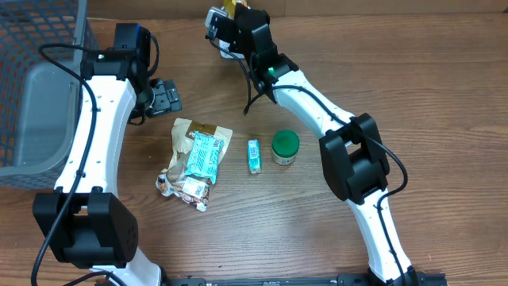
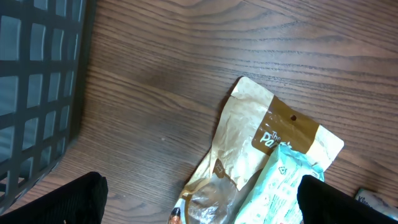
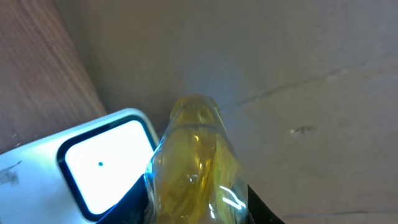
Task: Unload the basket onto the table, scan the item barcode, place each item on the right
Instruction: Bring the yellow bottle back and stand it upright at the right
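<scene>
My right gripper is at the table's far edge, shut on a yellow translucent packet that sticks out past its dark fingers. The packet's tip shows in the overhead view. A white scanner with a bright window sits right beside the packet on its left, and shows under the gripper from above. No barcode is visible on the packet. My left gripper hangs open over the table left of centre, with nothing between its fingers.
A brown snack bag with a teal packet on it lies mid-table, both also under the left wrist. A small teal pack and a green-lidded jar lie to their right. A grey plastic basket stands at far left.
</scene>
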Motion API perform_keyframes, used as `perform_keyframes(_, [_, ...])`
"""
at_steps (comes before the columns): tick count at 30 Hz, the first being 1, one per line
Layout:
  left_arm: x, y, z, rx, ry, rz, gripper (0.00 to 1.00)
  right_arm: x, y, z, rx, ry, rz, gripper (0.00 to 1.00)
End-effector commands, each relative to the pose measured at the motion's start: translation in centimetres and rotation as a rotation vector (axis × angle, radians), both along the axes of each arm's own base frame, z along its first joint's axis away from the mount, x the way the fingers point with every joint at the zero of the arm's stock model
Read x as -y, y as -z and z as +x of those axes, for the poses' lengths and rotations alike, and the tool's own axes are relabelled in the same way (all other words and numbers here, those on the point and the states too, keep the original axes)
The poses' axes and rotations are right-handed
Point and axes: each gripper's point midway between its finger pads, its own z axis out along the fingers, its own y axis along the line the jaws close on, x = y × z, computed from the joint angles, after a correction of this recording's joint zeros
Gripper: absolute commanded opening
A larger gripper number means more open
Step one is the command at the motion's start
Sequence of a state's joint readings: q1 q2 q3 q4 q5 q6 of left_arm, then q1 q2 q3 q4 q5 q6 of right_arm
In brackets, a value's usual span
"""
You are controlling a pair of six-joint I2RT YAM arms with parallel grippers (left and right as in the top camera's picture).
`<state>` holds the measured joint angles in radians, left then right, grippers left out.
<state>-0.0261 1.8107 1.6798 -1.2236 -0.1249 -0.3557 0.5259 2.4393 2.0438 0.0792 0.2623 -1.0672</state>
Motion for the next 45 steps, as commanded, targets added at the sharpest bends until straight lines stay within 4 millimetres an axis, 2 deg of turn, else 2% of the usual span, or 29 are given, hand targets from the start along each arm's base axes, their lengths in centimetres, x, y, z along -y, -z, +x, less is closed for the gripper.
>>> perform_keyframes(1, [0.0,-0.5,0.4,0.015,0.014,0.015,1.00,-0.1,-0.5,0.3,0.026,0.003,-0.004,0.04])
perform_keyframes(5, [0.0,-0.5,0.4,0.015,0.014,0.015,1.00,0.0,0.7,0.4,0.006,0.003,-0.016,0.04])
perform_keyframes(12, [0.0,-0.5,0.4,0.015,0.014,0.015,1.00,0.5,-0.3,0.8,0.029,0.039,0.042,0.04])
perform_keyframes(17, [0.0,-0.5,0.4,0.016,0.014,0.015,1.00,2.4,-6.5,0.9,0.121,0.169,0.286,0.04])
perform_keyframes(20, [0.0,-0.5,0.4,0.015,0.014,0.015,1.00,2.9,-11.0,-0.2,0.137,0.174,0.430,0.04])
perform_keyframes(23, [0.0,-0.5,0.4,0.015,0.014,0.015,0.99,3.1,-14.5,-2.0,0.085,0.153,0.526,0.04])
perform_keyframes(25, [0.0,-0.5,0.4,0.015,0.014,0.015,1.00,3.7,-16.2,-3.3,0.035,0.156,0.589,0.04])
perform_keyframes(29, [0.0,-0.5,0.4,0.015,0.014,0.015,1.00,7.0,-18.3,-5.8,-0.082,0.238,0.673,0.04])
perform_keyframes(31, [0.0,-0.5,0.4,0.015,0.014,0.015,1.00,9.5,-17.9,-7.0,-0.165,0.314,0.704,0.04])
perform_keyframes(34, [0.0,-0.5,0.4,0.015,0.014,0.015,1.00,13.6,-15.9,-8.6,-0.302,0.470,0.768,0.04])
perform_keyframes(39, [0.0,-0.5,0.4,0.015,0.014,0.015,1.00,21.6,-9.7,-12.3,-0.546,0.826,0.818,0.04])
perform_keyframes(45, [0.0,-0.5,0.4,0.015,0.014,0.015,1.00,29.3,-3.0,-18.0,-0.819,1.185,0.828,0.04])
